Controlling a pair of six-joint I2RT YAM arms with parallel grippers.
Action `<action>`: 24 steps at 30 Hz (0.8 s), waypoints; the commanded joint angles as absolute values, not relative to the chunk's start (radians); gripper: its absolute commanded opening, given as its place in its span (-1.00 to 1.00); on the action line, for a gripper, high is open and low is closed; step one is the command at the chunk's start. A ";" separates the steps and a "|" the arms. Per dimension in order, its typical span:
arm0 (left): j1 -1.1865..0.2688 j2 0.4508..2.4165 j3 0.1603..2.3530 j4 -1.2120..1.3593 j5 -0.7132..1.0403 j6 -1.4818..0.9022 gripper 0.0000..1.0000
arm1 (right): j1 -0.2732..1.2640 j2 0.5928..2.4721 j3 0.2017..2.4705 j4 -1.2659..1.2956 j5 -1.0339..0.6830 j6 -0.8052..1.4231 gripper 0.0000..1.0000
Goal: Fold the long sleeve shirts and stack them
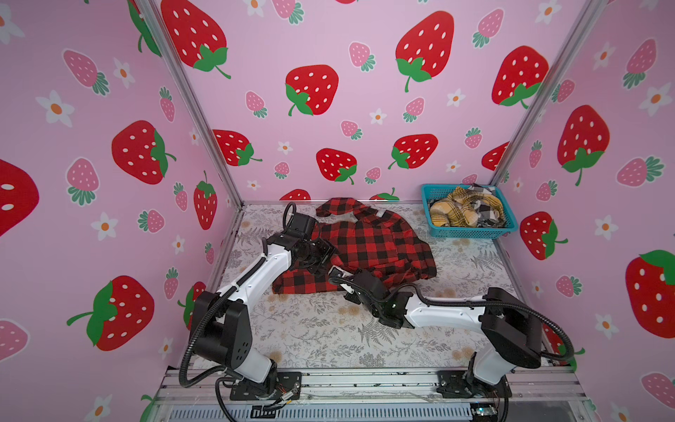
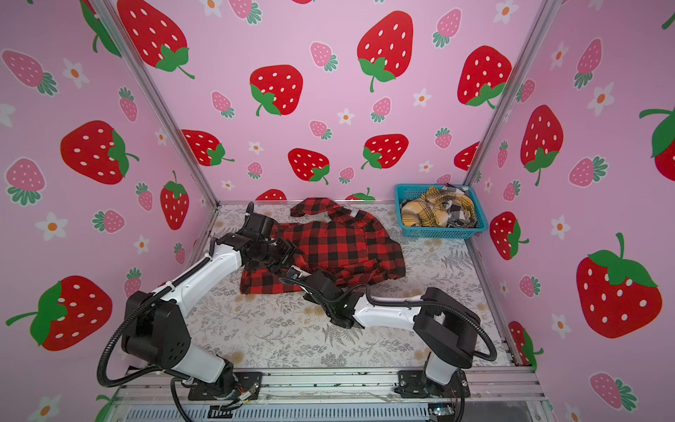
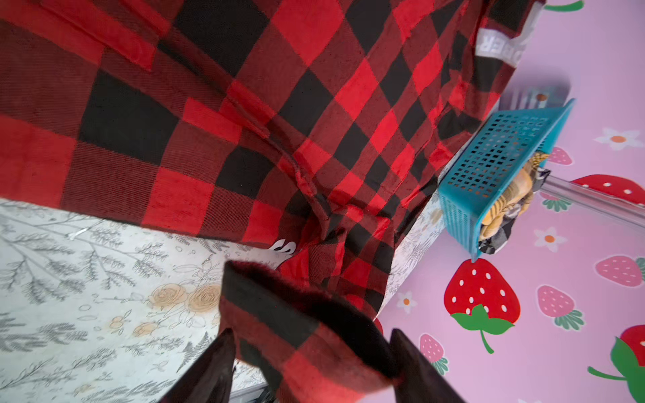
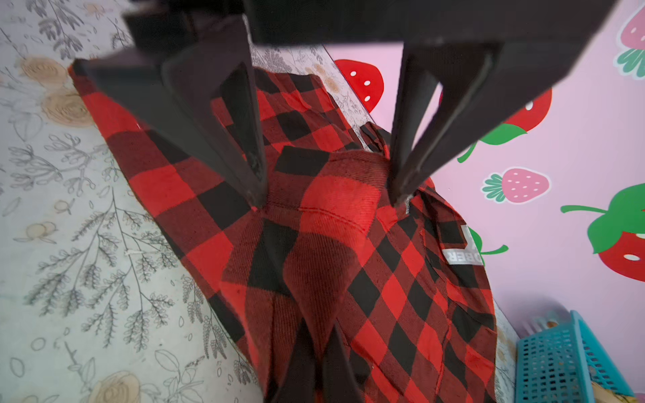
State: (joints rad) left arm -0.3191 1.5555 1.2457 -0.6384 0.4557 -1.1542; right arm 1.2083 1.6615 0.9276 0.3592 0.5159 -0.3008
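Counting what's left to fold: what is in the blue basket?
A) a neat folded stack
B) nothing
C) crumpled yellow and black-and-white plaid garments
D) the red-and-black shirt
C: the blue basket holds crumpled yellow and black-and-white plaid garments, while the red-and-black shirt lies on the table outside it.

Robot test cell: strawberry-print walls (image 1: pixel 365 36), aluminium frame (image 1: pixel 195 106), floral tabletop (image 1: pixel 310 329).
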 commanded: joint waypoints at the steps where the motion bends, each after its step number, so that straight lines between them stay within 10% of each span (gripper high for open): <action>1: -0.326 1.574 1.299 -0.732 0.476 -1.071 0.15 | 1.217 1.678 0.921 0.415 0.563 -0.344 -1.00; 7: -0.335 1.586 1.280 -0.713 0.496 -1.078 -0.58 | 1.218 1.686 0.925 0.429 0.583 -0.332 -1.00; 16: -0.338 1.623 1.286 -0.723 0.490 -1.074 0.19 | 1.227 1.688 0.909 0.455 0.593 -0.355 -1.00; 22: -0.340 1.612 1.266 -0.711 0.463 -1.090 -1.00 | 1.229 1.686 0.896 0.458 0.606 -0.348 -1.00; 24: -0.340 1.610 1.267 -0.713 0.463 -1.091 -1.00 | 1.229 1.684 0.896 0.454 0.610 -0.334 -1.00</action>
